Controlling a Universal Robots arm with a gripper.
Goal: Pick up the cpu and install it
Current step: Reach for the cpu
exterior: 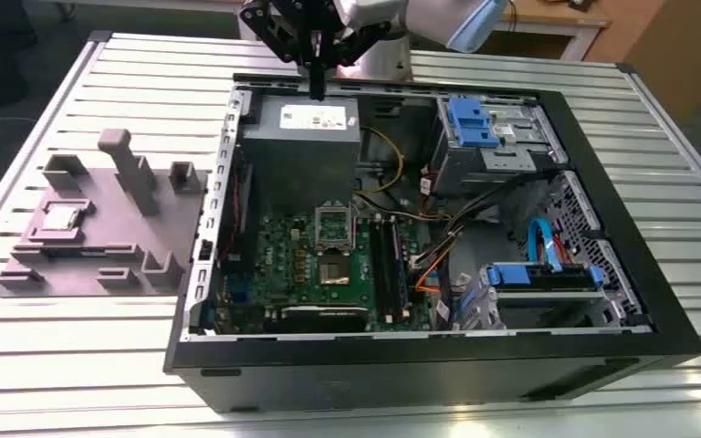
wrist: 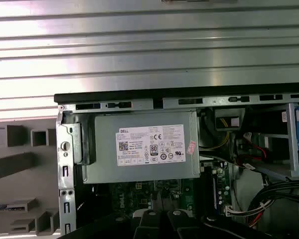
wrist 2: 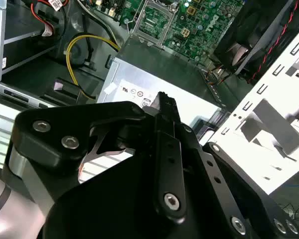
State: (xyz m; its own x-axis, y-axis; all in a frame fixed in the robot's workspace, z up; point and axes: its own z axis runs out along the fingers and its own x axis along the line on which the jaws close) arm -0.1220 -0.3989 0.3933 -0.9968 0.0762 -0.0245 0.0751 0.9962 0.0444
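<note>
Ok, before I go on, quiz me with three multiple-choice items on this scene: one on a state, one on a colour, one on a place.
1. The computer case is:
A) shut by its side panel
B) open, with its insides showing
C) standing on end

2. The motherboard is:
A) red
B) white
C) green

3. The cpu lies:
A) on the motherboard
B) on the fixture outside the case, on the exterior view's left
C) inside the case, off the board

Answers:
1 B: the board, drives and cables show from above.
2 C: its surface is green in the exterior view.
3 B: its silver top sits on the fixture, apart from the case.
</note>
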